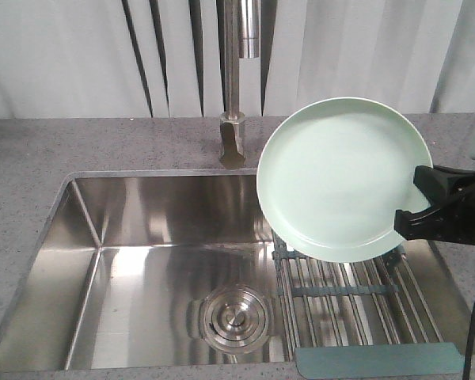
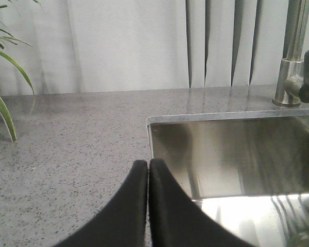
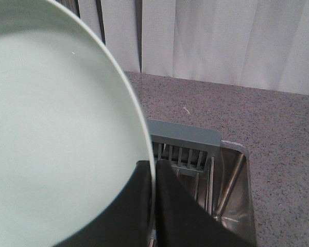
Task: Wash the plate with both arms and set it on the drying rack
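Mint-green plate (image 1: 340, 178), stiff, glossy, probably slippery, sits pinched by its rim between the right gripper (image 3: 153, 170) fingers; left gripper (image 2: 148, 170) fingers touch, empty.

Left pincer (image 2: 148, 164) closed, empty. Right pincer (image 3: 153, 167) clamped on plate (image 3: 56, 128) rim.

a pale mint-green plate (image 1: 344, 178) stands tilted nearly upright over the drying rack (image 1: 356, 293), plain smooth face toward the front camera. its lower right rim is pinched between the black fingers of the right gripper (image 1: 412, 202). the rack – parallel steel rods with dull grey-green end bars – lies flat across the right part of the sink (image 1: 127, 229). the left gripper (image 2: 148, 164) hangs above the sink's left rim – black fingers pressed together, holding nothing.
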